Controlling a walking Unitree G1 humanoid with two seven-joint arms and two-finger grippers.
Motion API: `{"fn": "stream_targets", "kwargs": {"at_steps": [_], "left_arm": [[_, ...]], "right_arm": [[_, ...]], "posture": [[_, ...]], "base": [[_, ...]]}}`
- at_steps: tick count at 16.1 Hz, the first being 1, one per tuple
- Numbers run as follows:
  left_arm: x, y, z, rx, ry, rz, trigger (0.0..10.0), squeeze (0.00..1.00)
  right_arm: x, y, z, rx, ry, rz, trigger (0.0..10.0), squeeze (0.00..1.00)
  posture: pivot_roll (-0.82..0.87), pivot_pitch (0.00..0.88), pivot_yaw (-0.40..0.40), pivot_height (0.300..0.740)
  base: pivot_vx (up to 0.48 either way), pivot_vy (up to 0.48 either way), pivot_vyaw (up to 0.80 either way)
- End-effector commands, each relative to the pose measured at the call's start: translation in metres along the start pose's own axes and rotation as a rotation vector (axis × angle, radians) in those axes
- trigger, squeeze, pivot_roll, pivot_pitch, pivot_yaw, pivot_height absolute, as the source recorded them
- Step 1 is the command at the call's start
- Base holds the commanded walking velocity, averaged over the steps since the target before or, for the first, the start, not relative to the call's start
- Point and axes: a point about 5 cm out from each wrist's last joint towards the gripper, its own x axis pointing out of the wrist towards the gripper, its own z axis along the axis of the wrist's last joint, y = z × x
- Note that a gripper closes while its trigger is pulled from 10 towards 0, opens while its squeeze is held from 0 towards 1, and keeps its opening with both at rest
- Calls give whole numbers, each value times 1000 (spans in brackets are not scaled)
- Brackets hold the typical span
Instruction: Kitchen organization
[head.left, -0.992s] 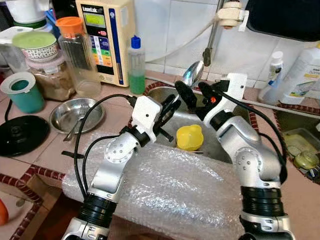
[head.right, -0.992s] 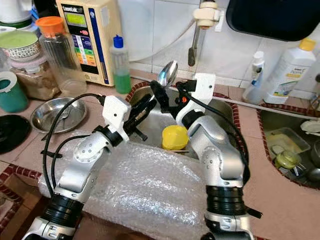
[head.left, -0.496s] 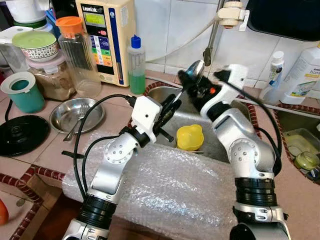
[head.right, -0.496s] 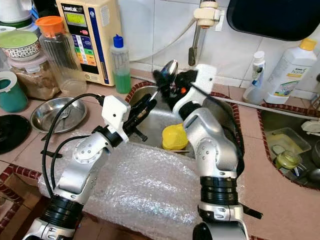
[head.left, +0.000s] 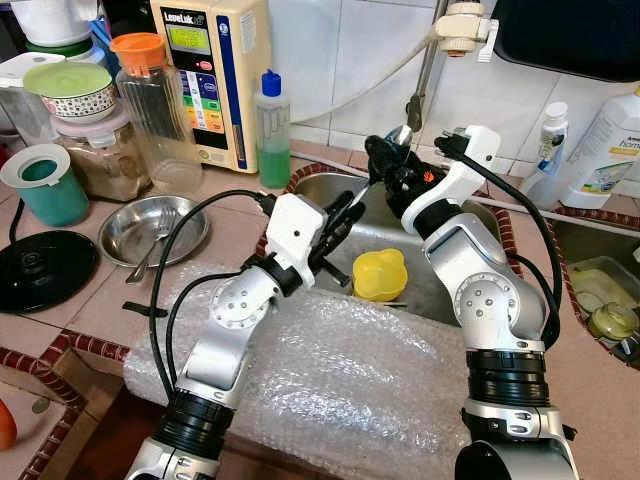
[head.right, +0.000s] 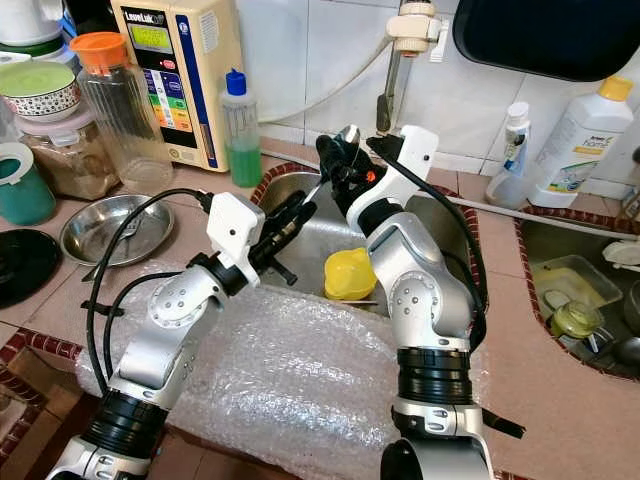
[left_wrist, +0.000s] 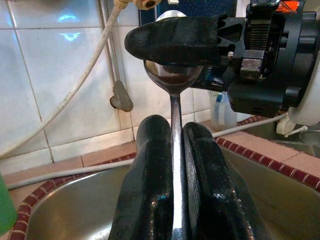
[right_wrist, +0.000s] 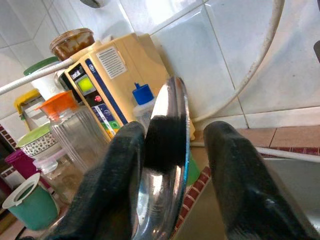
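Head stereo downward; wrist cameras close on spoon (left_wrist: 172, 85).

We see our right gripper (right_wrist: 172, 165) with its jaws spread either side of a shiny spoon bowl (right_wrist: 167, 150); one black finger (right_wrist: 107, 195) lies against the bowl's face and the other (right_wrist: 240, 185) stands apart from its edge. Beyond the spoon bowl stands a cream appliance (right_wrist: 120, 80) with a lit green display, against white wall tiles (right_wrist: 225, 55). Beside the appliance are a blue-capped bottle (right_wrist: 142, 97), an orange-lidded clear jar (right_wrist: 72, 125) and a teal cup (right_wrist: 27, 205). A white hose (right_wrist: 255, 65) curves down the tiles.
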Motion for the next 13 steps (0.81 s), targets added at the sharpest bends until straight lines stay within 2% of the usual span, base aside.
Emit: {"fn": "stream_targets", "kwargs": {"at_steps": [1,4,5,6,7,8,9,13], "left_arm": [[-2,0,3,8,-10,-4,0,0],[-1,5,3,33,-5,20,0,0],[0,7,4,53,-1,35,2431,0],[0,8,4,58,1,41,3765,0],[0,10,3,68,7,51,10000,0],[0,11,4,52,1,69,10000,427],[-1,11,5,34,-4,74,10000,1000],[-3,9,3,15,4,43,10000,1000]], "right_arm": [[0,-10,9,-1,-38,-57,0,0],[0,-11,9,-13,-40,-71,0,0],[0,-12,9,-15,-40,-77,0,0],[0,-12,9,-15,-40,-78,0,0],[0,-13,9,-20,-40,-79,0,0],[-1,-14,9,-36,-42,-84,0,0],[-1,-14,9,-51,-45,-87,0,0],[0,-15,13,-157,-81,-105,0,0]], "posture": [[21,0,-10,740],[21,0,-8,740],[20,0,-8,740],[20,0,-8,740],[21,0,-8,740],[21,0,-8,740],[22,0,-7,740],[29,0,-5,740]], "base": [[0,0,0],[0,0,0],[0,0,0],[0,0,0],[0,0,0],[0,0,0],[0,0,0],[0,0,0]]}}
